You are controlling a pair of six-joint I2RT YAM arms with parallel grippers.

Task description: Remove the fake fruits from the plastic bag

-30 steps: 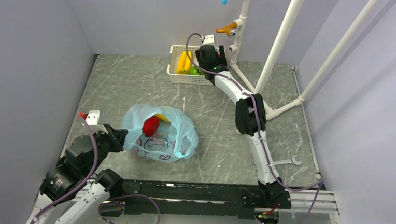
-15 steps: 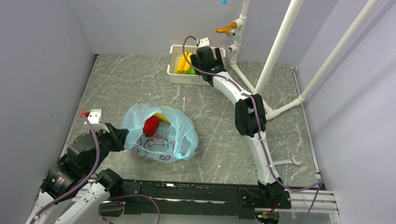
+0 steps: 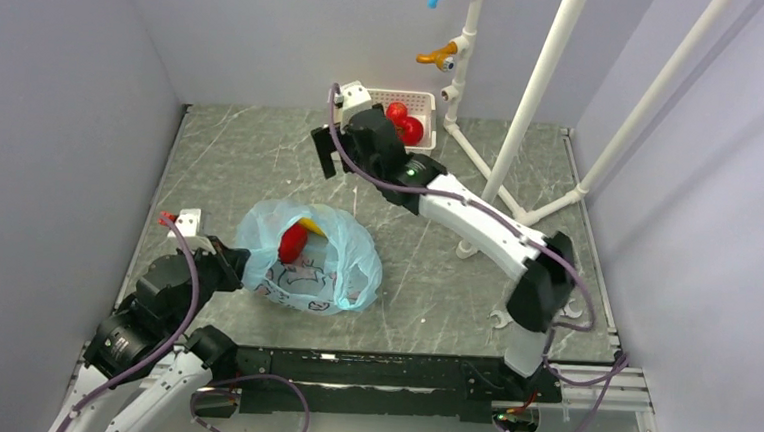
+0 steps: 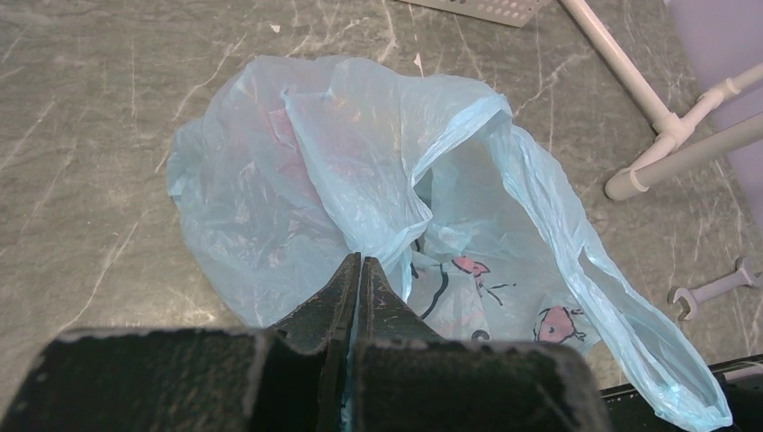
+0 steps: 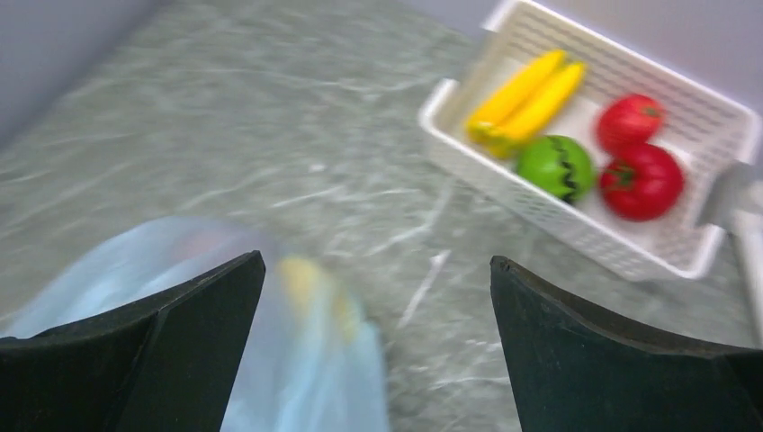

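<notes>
The left gripper (image 4: 360, 263) pinches the bag (image 4: 270, 180) edge. The right gripper (image 5: 375, 261), spread wide and empty, hangs near the basket (image 5: 549, 211). A red fruit (image 3: 291, 242) and a yellow fruit (image 3: 313, 228) lie in the bag mouth. When reaching in, the right fingers may catch the thin film and drag the bag.

White link shells alternate with black joint housings on both the left arm (image 3: 152, 307) and the right arm (image 3: 478, 222), and each trails a thin purple cable (image 3: 193, 285). The left gripper (image 4: 360, 261) is matte black, scuffed and tapered; the right gripper (image 5: 374, 261) is broad and black. A small green light (image 3: 496, 415), probably an indicator, glows at the right base.
</notes>
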